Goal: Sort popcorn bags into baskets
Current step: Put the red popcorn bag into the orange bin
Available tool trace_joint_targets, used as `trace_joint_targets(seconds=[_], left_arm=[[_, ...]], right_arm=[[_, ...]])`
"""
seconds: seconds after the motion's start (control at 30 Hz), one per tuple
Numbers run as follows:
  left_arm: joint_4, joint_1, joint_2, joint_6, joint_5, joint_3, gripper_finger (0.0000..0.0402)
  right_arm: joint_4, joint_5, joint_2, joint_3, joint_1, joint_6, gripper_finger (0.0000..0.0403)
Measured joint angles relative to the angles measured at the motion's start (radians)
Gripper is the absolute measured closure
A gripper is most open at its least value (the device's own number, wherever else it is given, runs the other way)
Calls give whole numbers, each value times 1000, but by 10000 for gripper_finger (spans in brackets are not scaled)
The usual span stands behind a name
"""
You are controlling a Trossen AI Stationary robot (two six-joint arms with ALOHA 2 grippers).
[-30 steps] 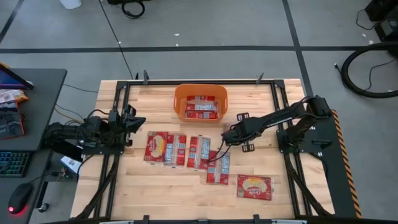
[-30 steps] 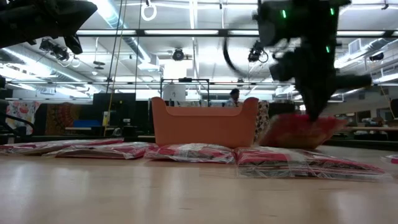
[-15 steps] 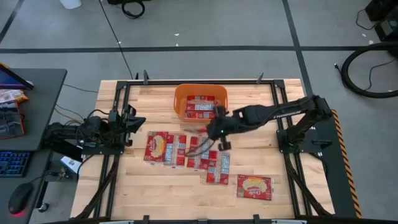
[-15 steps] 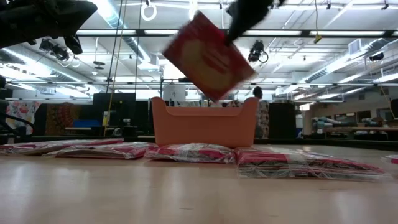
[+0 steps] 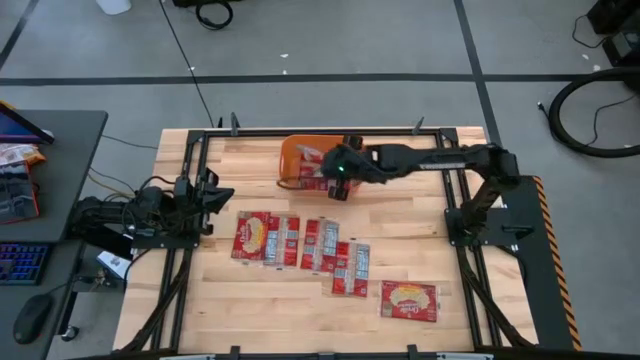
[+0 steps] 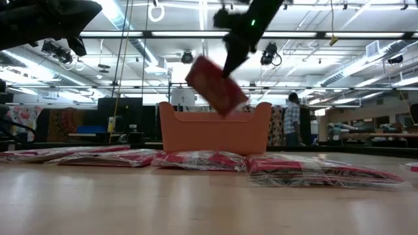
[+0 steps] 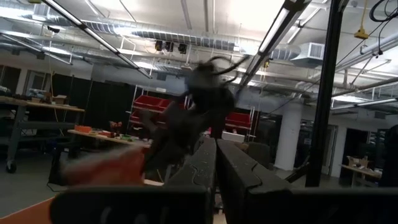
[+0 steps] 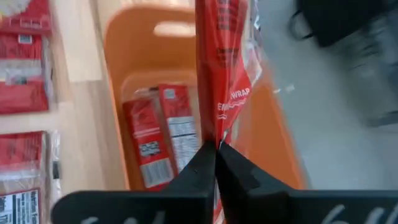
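An orange basket stands at the table's far middle with red popcorn bags lying flat inside. My right gripper reaches over it from the right, shut on one red popcorn bag that hangs above the basket's rim. Several more popcorn bags lie flat in a row on the table, and one lies apart near the front right. My left gripper waits shut at the table's left edge, holding nothing. My right gripper pinches one edge of the bag between its two fingers, with the bag seen edge-on beyond the fingertips. The fingers slant downward, coming from the table's right. The bag hangs tilted below the gripper, clear of the basket and the table.
A black metal frame borders the wooden table. A desk with a keyboard and mouse stands left of it. Bare wood lies at the near left. A person stands far back in the room.
My right gripper has risen from the row of bags and swung toward the far edge and leftward, over the basket, turning as it went. The popcorn bag in its hold has been lifted clear of the table and now hangs tilted above the basket.
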Motion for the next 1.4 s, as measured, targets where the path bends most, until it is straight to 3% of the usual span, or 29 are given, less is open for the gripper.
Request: trace_joint_targets(seconds=[0.17, 0.37, 0.6, 0.87, 1.1, 1.23, 1.4], left_arm=[[2, 0, 0, 2, -7, 0, 384], [0, 0, 0, 18, -7, 0, 384], [1, 0, 0, 23, -7, 0, 384], [-7, 0, 0, 3, -7, 0, 384], [-5, 0, 0, 4, -7, 0, 384], [-6, 0, 0, 3, -7, 0, 384], [-6, 0, 0, 5, -7, 0, 384]], right_arm=[[-45, -155, 87, 49, -64, -12, 321], [-200, -258, 88, 161, -15, -24, 258], [-273, -357, 64, 162, 127, -53, 254], [-253, -295, 64, 15, 348, -129, 255], [-203, -315, 65, -130, 498, -157, 254], [-224, -321, 65, -175, 558, -44, 246], [-225, -400, 65, -177, 619, 275, 232]])
